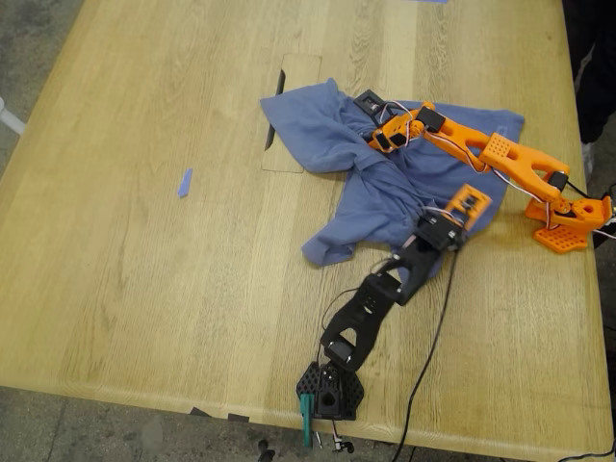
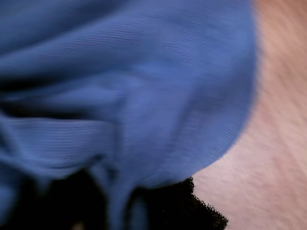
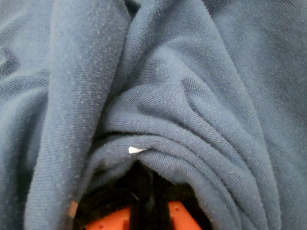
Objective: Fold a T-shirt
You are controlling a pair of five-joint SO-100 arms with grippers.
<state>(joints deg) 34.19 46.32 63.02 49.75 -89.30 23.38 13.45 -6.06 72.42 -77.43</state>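
The slate-blue T-shirt (image 1: 327,130) lies crumpled on the wooden table (image 1: 144,289), bunched toward the exterior view's right; its print is hidden. My first gripper (image 1: 462,208), on the black arm, is at the shirt's lower right edge. In the first wrist view the cloth (image 2: 144,96) drapes over its black jaw and runs down between the jaws, beside bare wood (image 2: 283,120). My second gripper (image 1: 381,125), on the orange arm, is in the middle of the shirt. In the second wrist view folds of cloth (image 3: 158,120) converge into my second gripper (image 3: 148,201), which looks shut on them.
A small blue tape strip (image 1: 185,182) lies on the exterior view's left. A rectangular hatch (image 1: 289,106) in the tabletop is partly under the shirt. The orange arm's base (image 1: 568,229) stands at the right edge, the black arm's base (image 1: 327,390) at the front edge, and a cable (image 1: 433,327) runs beside it.
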